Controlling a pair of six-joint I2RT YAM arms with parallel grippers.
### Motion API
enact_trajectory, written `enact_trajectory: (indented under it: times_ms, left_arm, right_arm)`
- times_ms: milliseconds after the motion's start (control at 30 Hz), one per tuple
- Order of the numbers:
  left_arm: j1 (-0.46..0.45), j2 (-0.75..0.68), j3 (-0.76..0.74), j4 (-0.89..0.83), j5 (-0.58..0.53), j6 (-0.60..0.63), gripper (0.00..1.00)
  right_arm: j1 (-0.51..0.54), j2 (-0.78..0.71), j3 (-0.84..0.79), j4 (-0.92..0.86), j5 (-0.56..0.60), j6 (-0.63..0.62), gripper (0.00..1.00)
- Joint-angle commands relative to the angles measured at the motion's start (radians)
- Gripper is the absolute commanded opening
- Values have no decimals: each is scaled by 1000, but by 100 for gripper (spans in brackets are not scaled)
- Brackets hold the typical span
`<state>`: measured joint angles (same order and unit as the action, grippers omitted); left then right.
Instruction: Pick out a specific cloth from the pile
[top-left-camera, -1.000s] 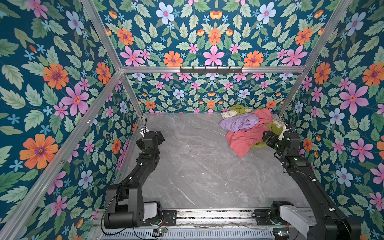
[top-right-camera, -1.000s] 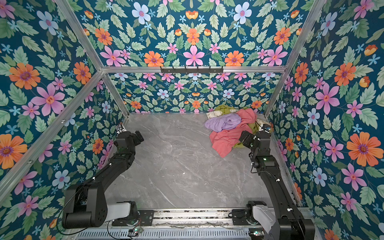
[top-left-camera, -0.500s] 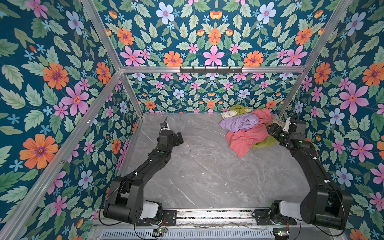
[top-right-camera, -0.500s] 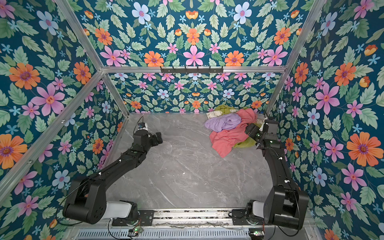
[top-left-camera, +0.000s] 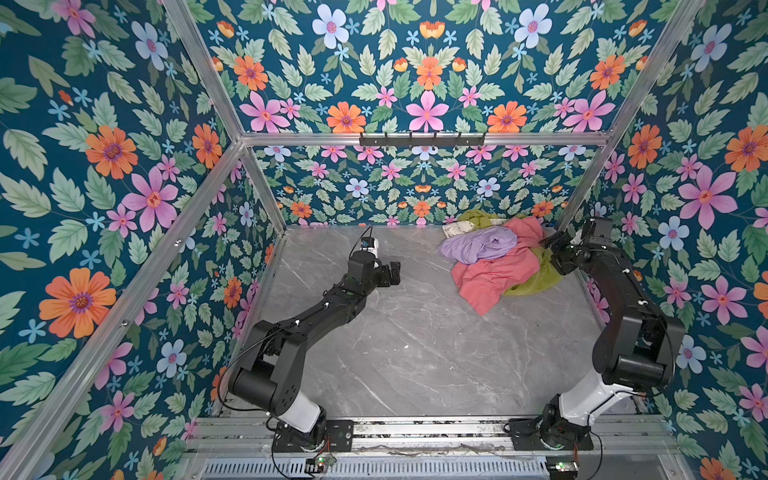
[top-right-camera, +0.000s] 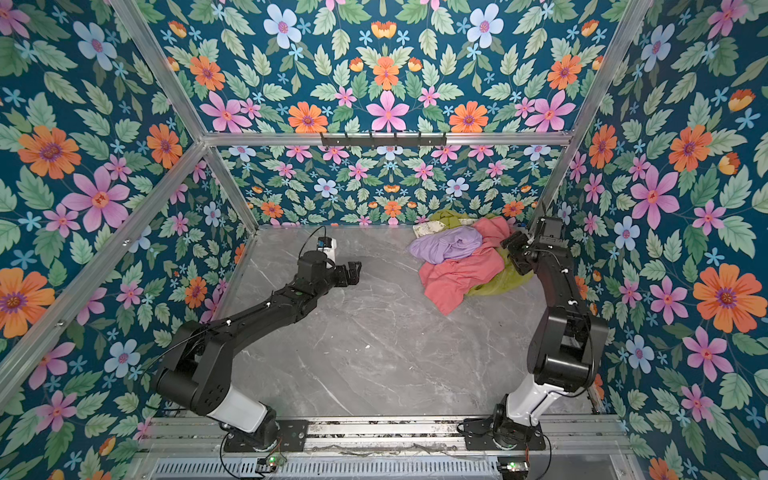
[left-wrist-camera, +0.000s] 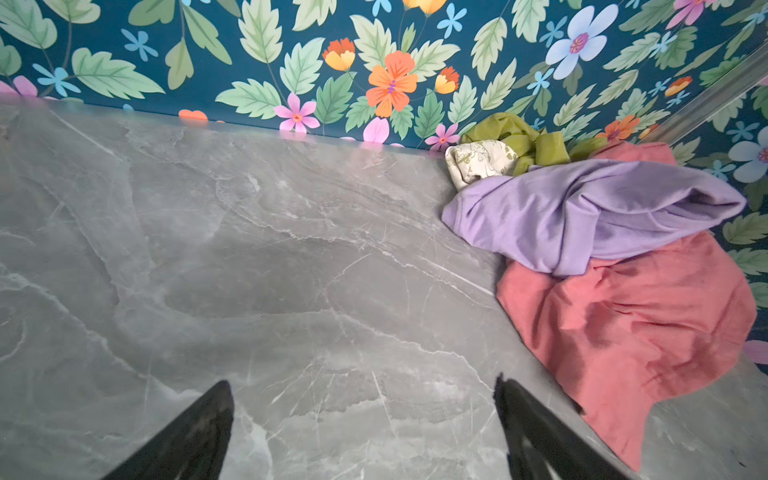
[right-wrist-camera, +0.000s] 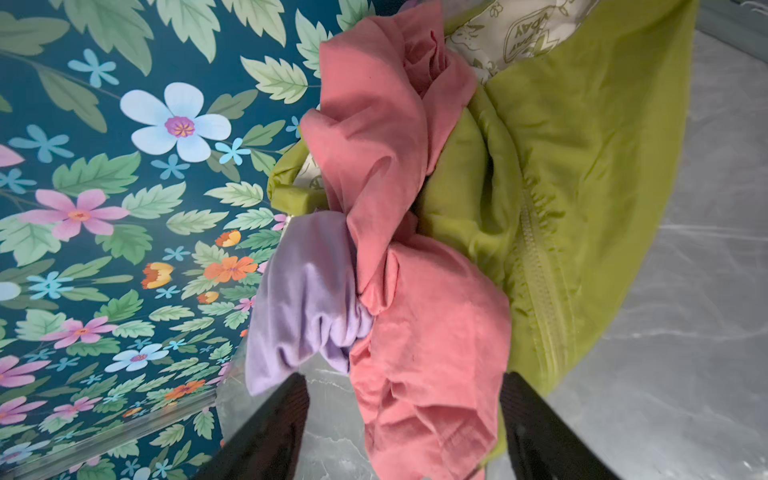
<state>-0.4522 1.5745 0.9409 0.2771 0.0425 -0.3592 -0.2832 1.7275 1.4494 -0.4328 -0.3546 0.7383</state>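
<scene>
Where the pile (top-right-camera: 453, 245) sits in the far right corner of the table (top-left-camera: 415, 332), the cloth (top-left-camera: 494, 274) lies crumpled, lilac cloth (left-wrist-camera: 582, 208) over it, green garment (right-wrist-camera: 582, 166) partly beneath; right gripper (right-wrist-camera: 403, 376) hovers above the pile's right side, jaws part open, a gap showing at 1 finger, nothing clamped; left gripper (left-wrist-camera: 361, 382) hangs over bare table, well apart from the pile, jaws wide, empty.

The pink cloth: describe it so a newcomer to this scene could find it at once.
In the back right corner of the grey table lies a pile of clothes. The cloth is its biggest piece, spilling forward onto the table. It is plain salmon pink, unlike the lilac cloth on top and the green garment beside it.
</scene>
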Motion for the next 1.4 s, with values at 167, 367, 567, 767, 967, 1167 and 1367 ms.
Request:
enact_trajectory:
  times_ms: [167,367,567,767,967,1167,1367]
  left_arm:
    - [-9,67,65,17,104,-16,100]
    - [-17,107,92,25,130,-18,100]
    - [-28,127,99,48,148,-27,100]
    - [-43,139,114,46,142,-45,100]
    - [-52,162,140,47,142,-59,100]
    - [-62,185,160,49,141,-60,100]
    - [-68,219,192,47,146,-60,100]
  right_arm:
    - [2,119,121,-84,-14,1,66]
    - [2,171,185,-131,-20,-12,65]
    - [1,187,185,-128,-27,-18,65]
    - [2,206,205,-137,-40,-16,64]
    - [1,230,245,-138,-44,-7,63]
    - [2,240,254,-134,-21,-11,63]
    - [2,276,308,-165,26,-42,62]
